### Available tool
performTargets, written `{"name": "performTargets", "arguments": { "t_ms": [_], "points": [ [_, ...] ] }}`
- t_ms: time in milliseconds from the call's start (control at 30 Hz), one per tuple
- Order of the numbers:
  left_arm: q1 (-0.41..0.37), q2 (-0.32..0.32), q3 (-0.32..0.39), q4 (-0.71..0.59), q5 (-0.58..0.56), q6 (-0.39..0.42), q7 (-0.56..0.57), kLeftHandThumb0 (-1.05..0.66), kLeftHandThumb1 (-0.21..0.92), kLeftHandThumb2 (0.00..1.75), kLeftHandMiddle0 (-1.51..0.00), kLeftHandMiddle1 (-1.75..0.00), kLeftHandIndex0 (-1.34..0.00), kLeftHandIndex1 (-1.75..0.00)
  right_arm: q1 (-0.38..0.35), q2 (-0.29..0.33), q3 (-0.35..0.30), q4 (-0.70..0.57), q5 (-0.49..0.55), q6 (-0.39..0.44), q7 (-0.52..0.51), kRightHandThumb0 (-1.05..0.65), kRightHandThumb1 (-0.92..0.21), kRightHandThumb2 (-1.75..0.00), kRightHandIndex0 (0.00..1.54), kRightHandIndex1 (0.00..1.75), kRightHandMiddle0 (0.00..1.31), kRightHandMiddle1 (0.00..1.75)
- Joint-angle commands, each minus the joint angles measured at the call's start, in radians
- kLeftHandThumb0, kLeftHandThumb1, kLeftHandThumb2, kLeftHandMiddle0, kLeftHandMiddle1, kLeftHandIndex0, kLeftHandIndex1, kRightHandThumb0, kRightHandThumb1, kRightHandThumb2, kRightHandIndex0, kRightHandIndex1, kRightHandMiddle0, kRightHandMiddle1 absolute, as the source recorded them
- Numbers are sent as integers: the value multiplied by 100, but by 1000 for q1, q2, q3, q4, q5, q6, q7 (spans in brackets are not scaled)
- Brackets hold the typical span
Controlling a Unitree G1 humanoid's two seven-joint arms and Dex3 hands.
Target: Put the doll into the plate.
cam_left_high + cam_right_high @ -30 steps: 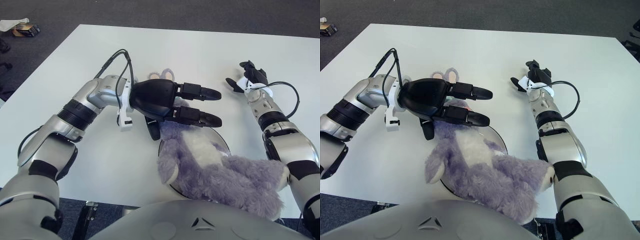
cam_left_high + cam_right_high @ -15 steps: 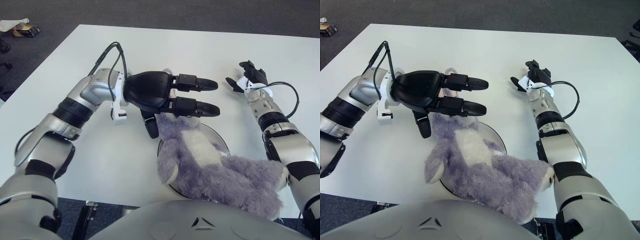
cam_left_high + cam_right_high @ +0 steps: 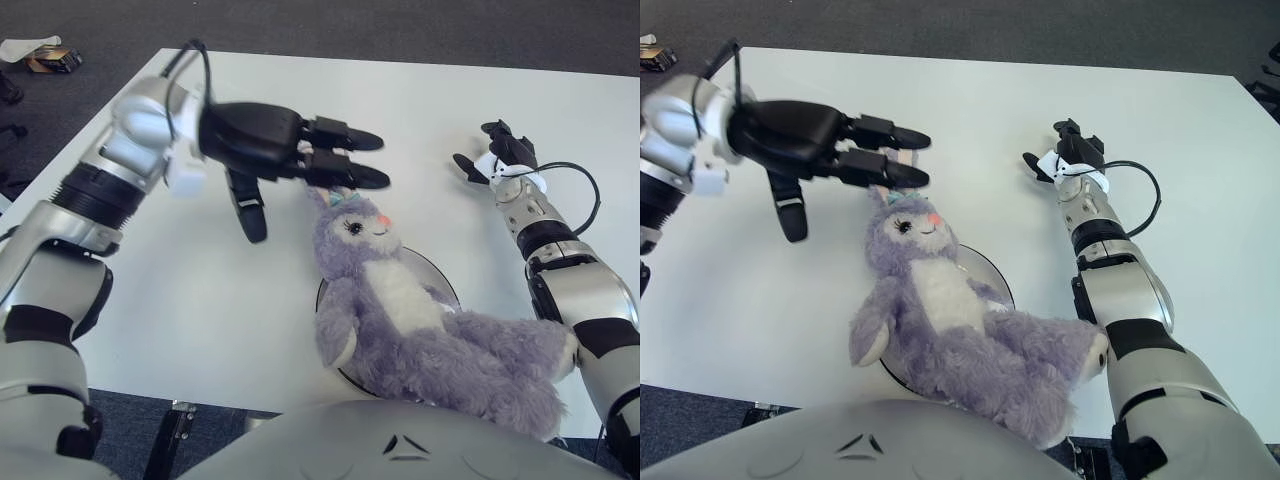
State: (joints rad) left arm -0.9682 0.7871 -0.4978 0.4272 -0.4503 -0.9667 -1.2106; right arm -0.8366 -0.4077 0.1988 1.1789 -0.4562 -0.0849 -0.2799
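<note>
White table (image 3: 450, 95), dark floor behind. Doll (image 3: 405, 310) lies across plate (image 3: 437, 272). Left hand (image 3: 290, 155) above doll's ears, fingers spread, empty. Right hand (image 3: 500, 155) far right, relaxed. Placing looks done; next: clear left arm

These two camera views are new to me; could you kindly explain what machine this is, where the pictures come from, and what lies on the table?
Both pictures come from a stereo camera in a humanoid robot's head, looking down at a white table; the grey curve at the bottom is its own body. A fluffy purple plush rabbit doll lies on a round silver plate, its legs spilling over the near rim. The black three-fingered left hand hovers above the doll's ears with its fingers spread, holding nothing. The right hand shows at the far right of the table, away from the doll, also holding nothing.
</note>
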Motion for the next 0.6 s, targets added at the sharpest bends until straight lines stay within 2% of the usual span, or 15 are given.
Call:
{"name": "performTargets", "arguments": {
  "t_ms": [0, 67, 233, 567],
  "points": [
    [38, -20, 165, 150, -185, 160, -123, -105, 92, 41, 0, 0, 0, 0, 59, 36, 3, 37, 24, 30, 64, -56, -77, -77, 0, 107, 0, 60],
    [79, -63, 220, 180, -206, 150, -125, -105, 92, 47, 0, 0, 0, 0, 59, 34, 4, 35, 22, 32, 64, -56, -77, -78, 0, 106, 0, 59],
    [86, -117, 307, 203, -197, 172, -193, -105, 92, 54, 0, 0, 0, 0, 60, 34, 5, 33, 21, 37, 64, -56, -77, -78, 0, 102, 0, 57],
    [87, -176, 412, 205, -145, 207, -264, -105, 92, 55, 0, 0, 0, 0, 62, 31, 4, 31, 21, 38, 66, -56, -77, -78, 0, 101, 0, 56]
  ]
}}
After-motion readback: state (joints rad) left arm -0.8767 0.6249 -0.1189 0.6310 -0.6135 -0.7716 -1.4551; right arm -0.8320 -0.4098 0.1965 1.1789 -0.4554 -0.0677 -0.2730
